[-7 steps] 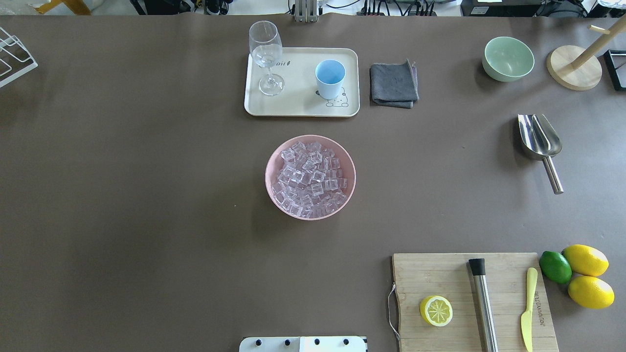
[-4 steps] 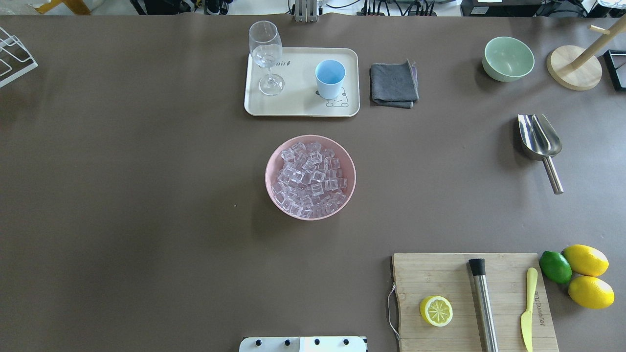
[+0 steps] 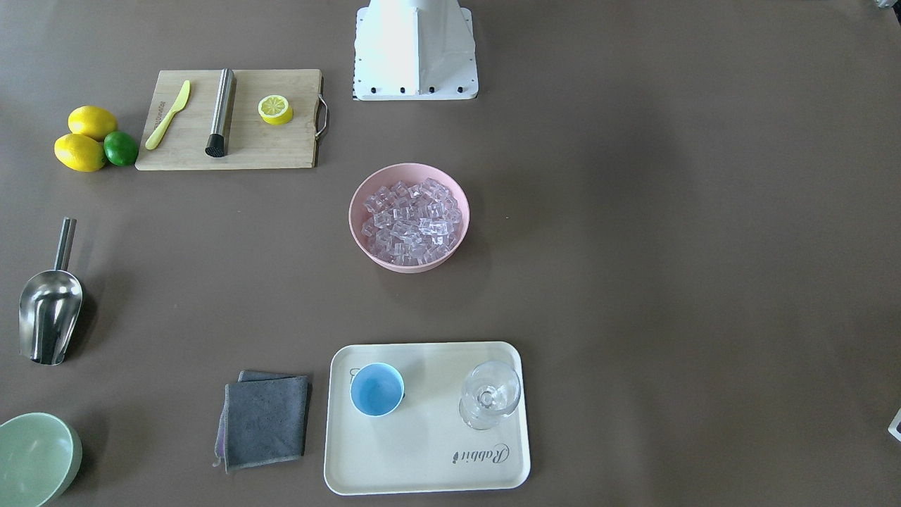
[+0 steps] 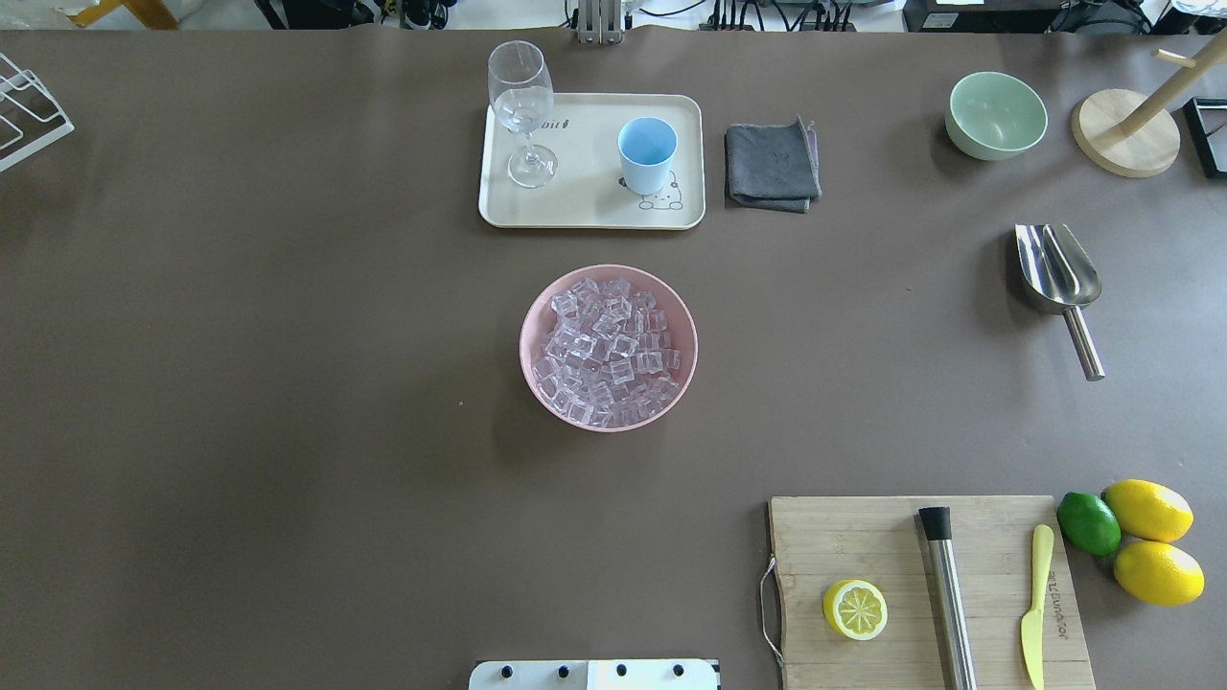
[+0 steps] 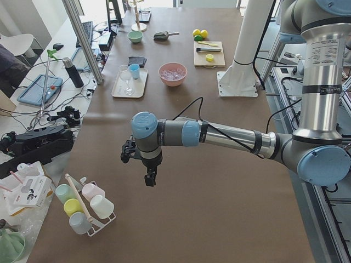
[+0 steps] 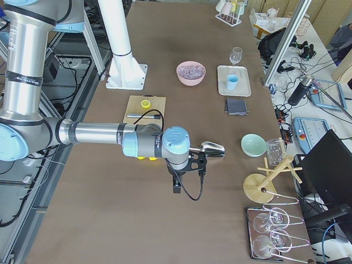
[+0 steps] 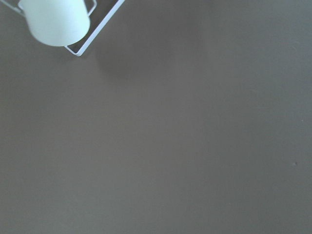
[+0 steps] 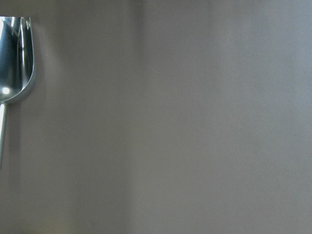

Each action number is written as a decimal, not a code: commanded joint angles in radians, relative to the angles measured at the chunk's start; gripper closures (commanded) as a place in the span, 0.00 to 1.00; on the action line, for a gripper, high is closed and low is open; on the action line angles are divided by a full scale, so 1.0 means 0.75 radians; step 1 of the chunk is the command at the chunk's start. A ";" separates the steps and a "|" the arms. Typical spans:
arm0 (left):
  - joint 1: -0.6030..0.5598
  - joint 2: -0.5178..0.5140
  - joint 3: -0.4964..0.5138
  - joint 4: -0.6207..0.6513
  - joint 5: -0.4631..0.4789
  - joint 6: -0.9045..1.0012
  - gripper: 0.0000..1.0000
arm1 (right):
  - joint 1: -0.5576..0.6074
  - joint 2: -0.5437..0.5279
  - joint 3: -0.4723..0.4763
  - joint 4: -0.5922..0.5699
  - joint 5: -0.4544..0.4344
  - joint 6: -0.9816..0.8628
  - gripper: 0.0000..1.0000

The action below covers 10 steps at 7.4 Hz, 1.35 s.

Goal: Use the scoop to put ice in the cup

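Beyond right gripper (image 6: 176, 188), apart, scoop (image 6: 213, 148)

Brown table covering (image 7: 185, 146) is seen across nearly the whole frame — flat and plain. In the top left corner a pale tumbler (image 7: 54, 22) is caught, cut off by the edge, set within a white wire rack (image 7: 97, 30) whose corner is angled onto the table. A soft shadow is cast just beside the rack — and a tiny speck (image 7: 294, 164) is spotted far right.
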<state>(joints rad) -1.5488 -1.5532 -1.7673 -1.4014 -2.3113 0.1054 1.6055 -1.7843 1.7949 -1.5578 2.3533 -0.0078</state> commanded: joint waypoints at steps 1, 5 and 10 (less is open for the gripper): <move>0.217 -0.019 -0.140 -0.003 0.000 0.001 0.01 | -0.003 0.002 0.047 0.011 0.004 0.183 0.00; 0.720 -0.180 -0.260 -0.188 -0.001 -0.002 0.01 | -0.225 0.033 0.049 0.286 -0.057 0.621 0.00; 1.081 -0.289 0.075 -1.142 -0.001 0.001 0.01 | -0.595 0.076 0.043 0.673 -0.247 1.318 0.00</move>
<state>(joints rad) -0.8163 -1.7295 -1.8469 -1.9284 -2.3134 0.1052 1.2801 -1.7474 1.8267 -1.1574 2.2698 0.7752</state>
